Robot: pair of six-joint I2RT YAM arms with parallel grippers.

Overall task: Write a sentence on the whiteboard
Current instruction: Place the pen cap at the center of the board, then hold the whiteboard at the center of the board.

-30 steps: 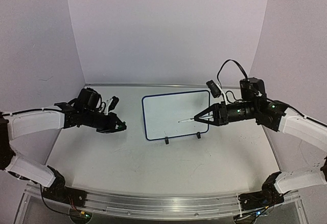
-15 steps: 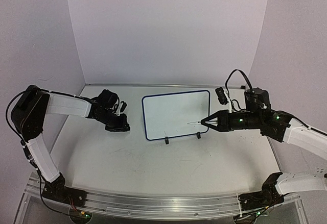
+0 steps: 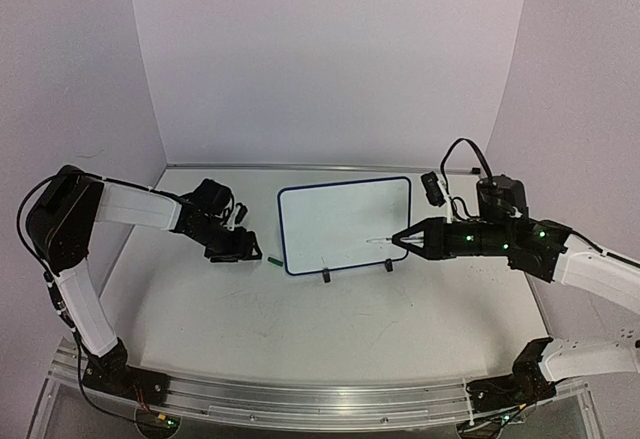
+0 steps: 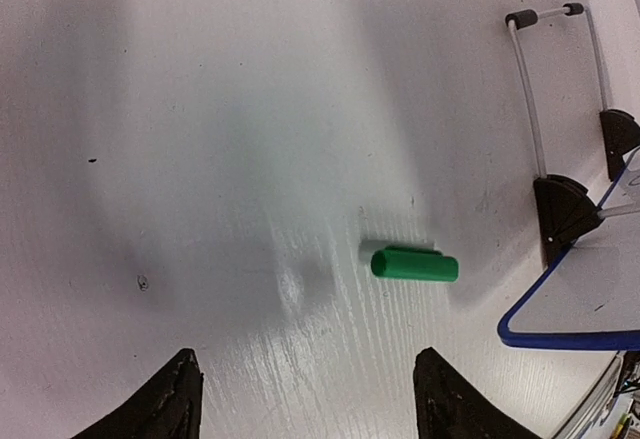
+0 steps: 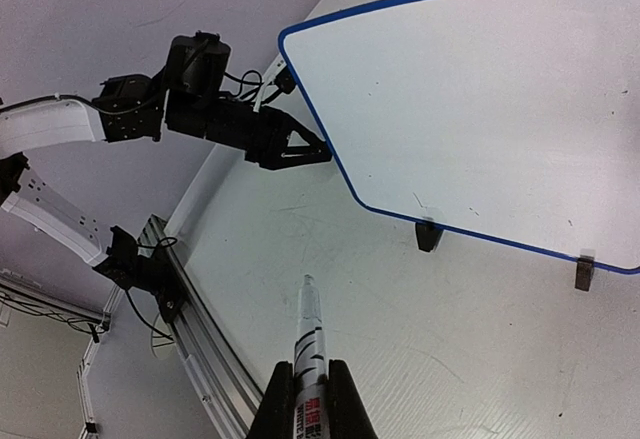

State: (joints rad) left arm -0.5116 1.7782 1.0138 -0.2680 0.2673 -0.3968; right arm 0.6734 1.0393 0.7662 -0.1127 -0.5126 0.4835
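Observation:
The whiteboard [image 3: 345, 221] stands upright on black wire feet mid-table, blue-edged; its white face is blank and no sentence shows on it. My right gripper [image 3: 402, 240] is shut on a white marker [image 3: 381, 241], uncapped, its tip hanging just in front of the board's lower right part. The right wrist view has the marker [image 5: 310, 344] sticking out from between the shut fingers [image 5: 283, 399], with the whiteboard [image 5: 480, 99] beyond. My left gripper [image 3: 252, 251] is open, low over the table left of the board. A green marker cap [image 4: 414, 264] lies on the table ahead of its fingertips [image 4: 445, 389], apart from them.
The board's wire stand and black feet [image 4: 560, 214] sit right of the cap, with the blue corner [image 4: 560, 337] close by. Lilac walls close in the back and both sides. An aluminium rail [image 3: 300, 399] runs along the near edge.
My left gripper has swung toward the board, opened and let go of the green cap, which now lies on the table. The right gripper drew the marker back from mid-board, then held still.

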